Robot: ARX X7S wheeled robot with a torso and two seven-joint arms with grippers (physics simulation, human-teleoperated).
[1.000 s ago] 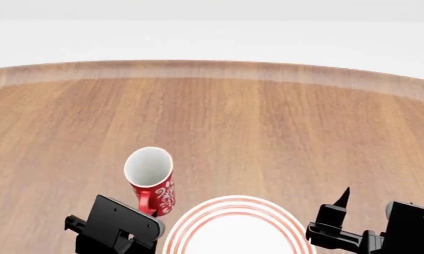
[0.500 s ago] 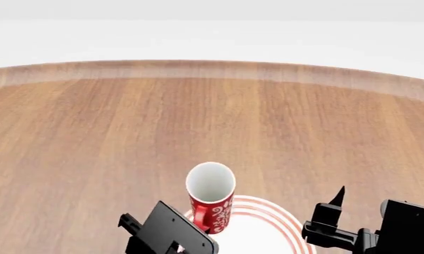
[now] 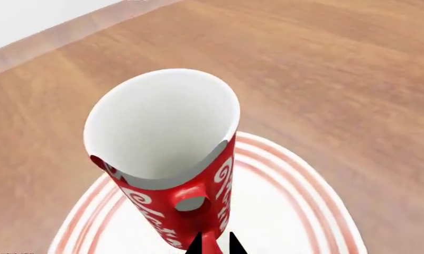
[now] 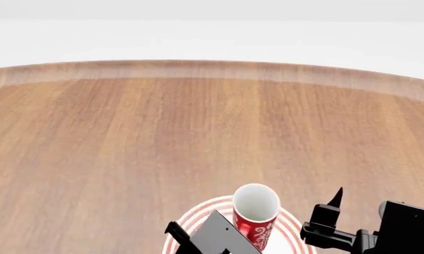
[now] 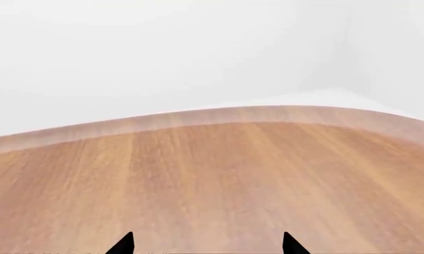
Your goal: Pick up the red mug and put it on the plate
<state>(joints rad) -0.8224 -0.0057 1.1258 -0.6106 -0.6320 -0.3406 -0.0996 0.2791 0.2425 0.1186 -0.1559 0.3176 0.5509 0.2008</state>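
The red mug (image 4: pixel 255 218) with white floral pattern and white inside is held upright over the plate (image 4: pixel 191 225), a white plate with red rings at the table's near edge. In the left wrist view the mug (image 3: pixel 169 159) fills the middle, above the plate (image 3: pixel 296 211). My left gripper (image 3: pixel 215 244) is shut on the mug's red handle; only its black fingertips show. Whether the mug's base touches the plate is hidden. My right gripper (image 5: pixel 207 244) is open and empty, its tips wide apart over bare wood; it shows at the lower right in the head view (image 4: pixel 332 211).
The round wooden table (image 4: pixel 212 121) stretches away to a pale far edge, with a white wall behind. No other mugs are in view.
My left gripper has carried the red mug to the right, from left of the plate to above the plate. The right arm has barely moved.
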